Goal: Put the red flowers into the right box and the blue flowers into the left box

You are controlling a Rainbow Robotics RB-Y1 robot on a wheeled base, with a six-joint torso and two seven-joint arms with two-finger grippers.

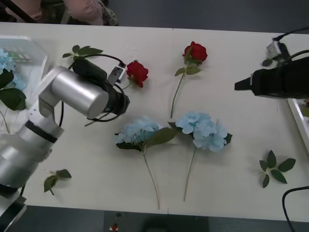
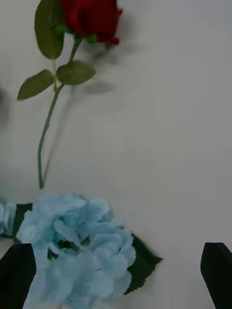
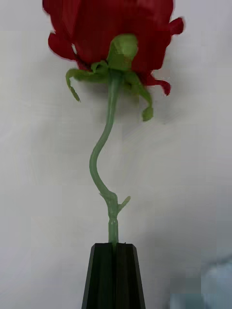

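Note:
My left gripper [image 3: 114, 273] is shut on the thin green stem of a red flower [image 3: 108, 34], whose bloom [image 1: 137, 72] sits just past the left wrist at mid-table. A second red flower [image 1: 195, 51] lies farther right with its stem pointing toward me. Two blue flowers [image 1: 137, 131] [image 1: 203, 130] lie side by side in the middle. My right gripper [image 1: 239, 86] hovers open at the right, its black fingers [image 2: 19, 270] over bare table behind and to the right of the right-hand blue flower [image 2: 77, 251]. The left box [image 1: 34, 53] holds a blue flower [image 1: 6, 63]. The right box [image 1: 295, 118] shows at the right edge.
Loose leaf sprigs lie at the back left [image 1: 83, 50], front left [image 1: 55, 179] and front right [image 1: 275, 166]. A person [image 1: 82, 9] sits beyond the table's far edge. A black cable [image 1: 289, 198] loops at the front right corner.

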